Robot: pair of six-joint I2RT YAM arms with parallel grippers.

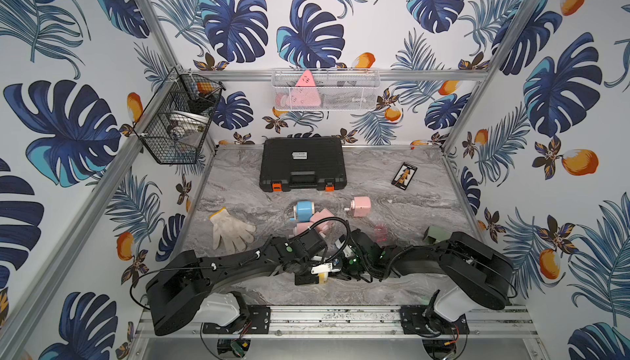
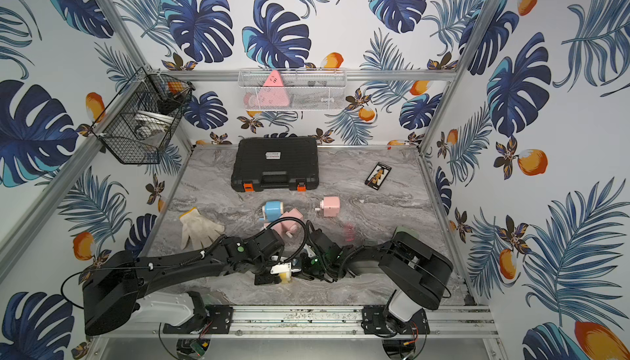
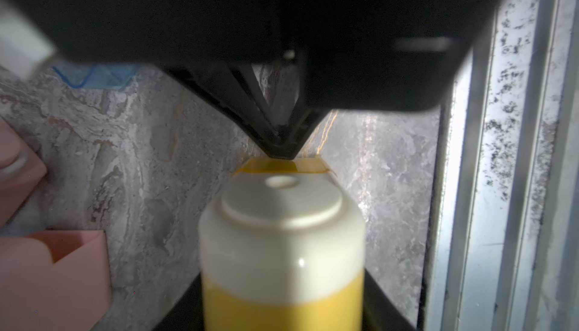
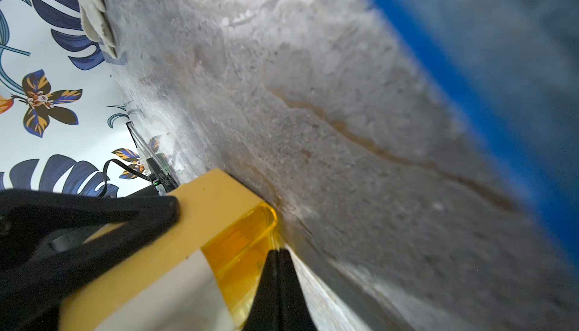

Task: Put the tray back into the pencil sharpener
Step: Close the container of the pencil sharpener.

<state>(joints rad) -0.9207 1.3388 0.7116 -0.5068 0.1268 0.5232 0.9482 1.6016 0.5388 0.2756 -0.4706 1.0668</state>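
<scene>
The cream and yellow pencil sharpener [image 1: 322, 277] [image 2: 285, 276] sits low over the table near the front rail. My left gripper [image 3: 282, 282] is shut on it, one black finger on each side of its yellow body [image 3: 282, 307]. The amber see-through tray [image 4: 241, 241] [image 3: 282, 166] sits in the far end of the sharpener, with its end face showing. My right gripper [image 4: 277, 254] [image 3: 282, 154] is shut, with nothing between its jaws. Its joined tips press against the tray's end face.
Behind the arms lie a blue sharpener [image 1: 304, 210], pink sharpeners [image 1: 360, 206] [image 1: 315, 225], a pink see-through tray [image 1: 381, 231], a green sharpener [image 1: 434, 234] and a white glove [image 1: 231, 230]. A black case [image 1: 302, 163] stands at the back. The aluminium rail [image 1: 341, 317] runs close in front.
</scene>
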